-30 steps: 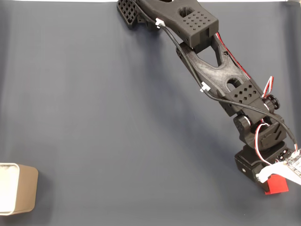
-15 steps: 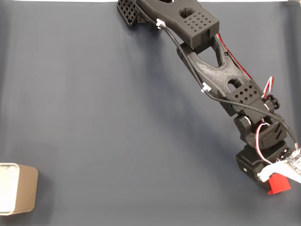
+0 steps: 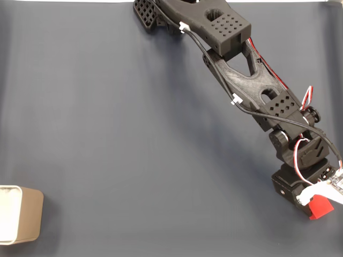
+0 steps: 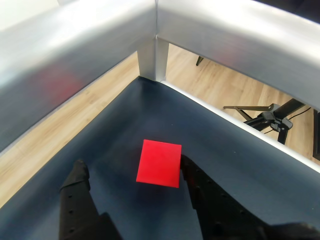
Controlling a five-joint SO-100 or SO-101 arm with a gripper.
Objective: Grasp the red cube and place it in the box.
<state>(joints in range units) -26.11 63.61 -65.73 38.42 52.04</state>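
Note:
In the wrist view the red cube (image 4: 159,163) lies on the dark mat between my gripper (image 4: 132,172) fingers. It sits right against the right finger (image 4: 192,175), and a wide gap separates it from the left finger (image 4: 77,175). The jaws stand open. In the fixed view the red cube (image 3: 320,206) peeks out at the lower right from under the arm's wrist (image 3: 300,184), which hides the fingertips. The cream-white box (image 3: 20,214) stands far off at the lower left edge, open side up.
The dark blue-grey mat (image 3: 118,134) covers the table. Silver frame rails (image 4: 150,30) meet in a corner just beyond the cube, with wooden floor and a black tripod (image 4: 272,115) past them. The arm's base (image 3: 161,10) is at the top.
In the fixed view the cube has slid slightly right and up, and the wrist has shifted the same way with it. The box has not moved.

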